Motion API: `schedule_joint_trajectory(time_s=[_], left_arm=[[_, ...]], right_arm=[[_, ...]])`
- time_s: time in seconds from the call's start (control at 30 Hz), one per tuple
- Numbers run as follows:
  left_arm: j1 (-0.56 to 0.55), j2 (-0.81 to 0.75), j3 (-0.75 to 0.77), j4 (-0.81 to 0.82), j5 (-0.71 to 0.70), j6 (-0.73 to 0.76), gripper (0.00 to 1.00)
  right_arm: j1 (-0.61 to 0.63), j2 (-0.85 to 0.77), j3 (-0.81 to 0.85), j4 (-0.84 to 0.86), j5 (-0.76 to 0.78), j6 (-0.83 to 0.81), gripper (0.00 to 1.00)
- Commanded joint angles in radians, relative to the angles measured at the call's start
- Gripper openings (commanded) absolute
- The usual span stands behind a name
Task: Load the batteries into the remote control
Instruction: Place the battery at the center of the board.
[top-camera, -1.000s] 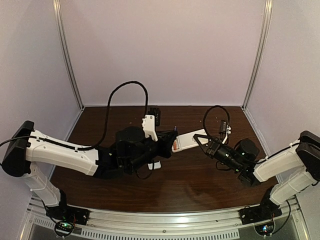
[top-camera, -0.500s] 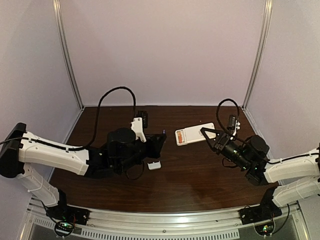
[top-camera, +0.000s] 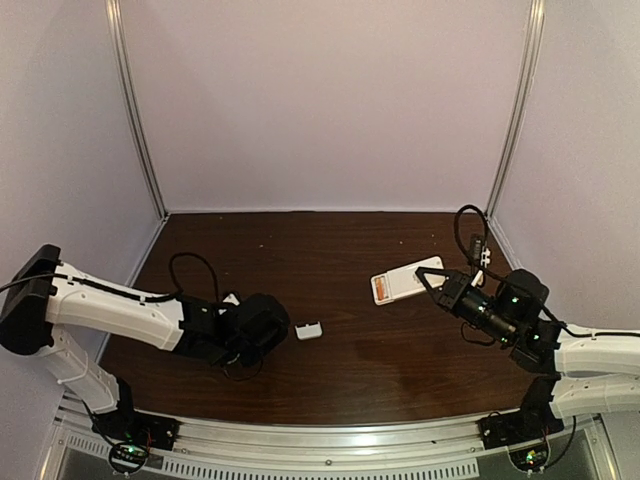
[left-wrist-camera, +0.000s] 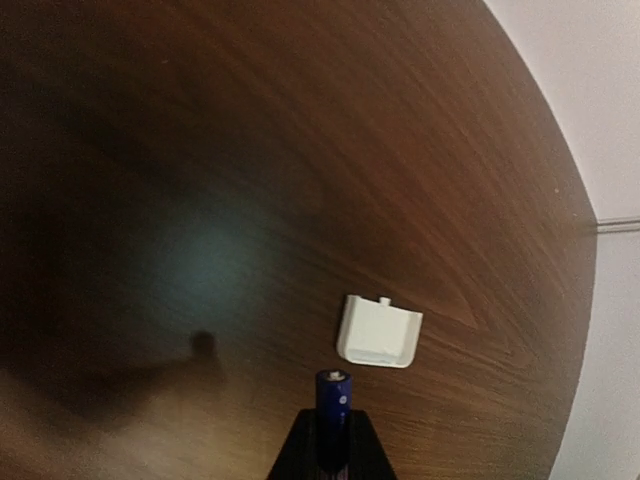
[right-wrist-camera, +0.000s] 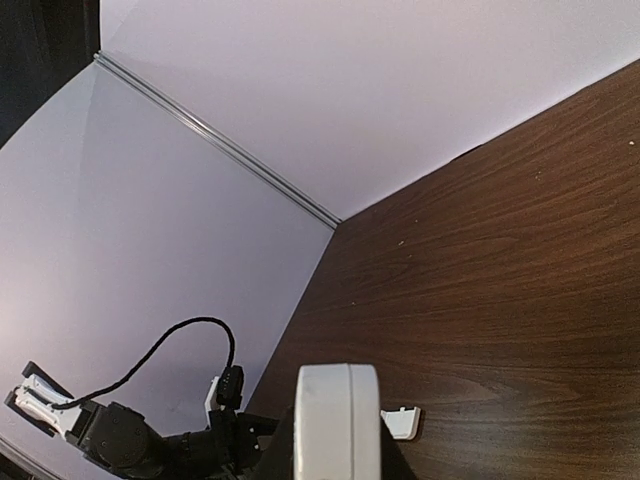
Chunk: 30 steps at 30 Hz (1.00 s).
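My right gripper (top-camera: 428, 281) is shut on the white remote control (top-camera: 405, 281) and holds it at the right of the table. The orange battery (top-camera: 379, 291) shows as an orange strip at the remote's left end. In the right wrist view the remote (right-wrist-camera: 337, 420) is seen end-on between the jaws. My left gripper (left-wrist-camera: 333, 440) is shut on the purple battery (left-wrist-camera: 334, 400), whose tip points at the white cover piece (left-wrist-camera: 380, 332). In the top view the left gripper (top-camera: 283, 334) sits low at the near left, just left of the cover (top-camera: 309, 330).
The dark wooden table (top-camera: 330, 250) is walled by pale panels at the back and both sides. A metal rail (top-camera: 330, 440) runs along the near edge. The left arm (right-wrist-camera: 130, 440) shows at the lower left of the right wrist view.
My left arm has pulled back from the remote toward the near left, still holding the purple battery. My right gripper has carried the remote to the right.
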Motion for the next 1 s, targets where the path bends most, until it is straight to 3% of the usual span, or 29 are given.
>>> schedule_joint_trajectory(time_s=[0.0, 0.3, 0.6, 0.83, 0.97], left_arm=[[0.047, 0.075, 0.018, -0.141, 0.136, -0.218, 0.0], [0.069, 0.228, 0.099, -0.132, 0.207, -0.214, 0.0], [0.083, 0.304, 0.103, 0.012, 0.29, -0.244, 0.0], [0.104, 0.342, 0.118, 0.076, 0.331, -0.239, 0.08], [0.111, 0.337, 0.104, 0.085, 0.35, -0.24, 0.26]], right_arm=[[-0.009, -0.007, 0.021, -0.018, -0.005, -0.02, 0.0], [-0.013, 0.009, 0.028, -0.008, -0.025, -0.021, 0.0], [-0.018, 0.016, 0.026, -0.002, -0.032, -0.023, 0.0], [-0.021, 0.025, 0.025, 0.007, -0.043, -0.028, 0.0], [-0.023, 0.021, 0.027, 0.003, -0.047, -0.028, 0.0]])
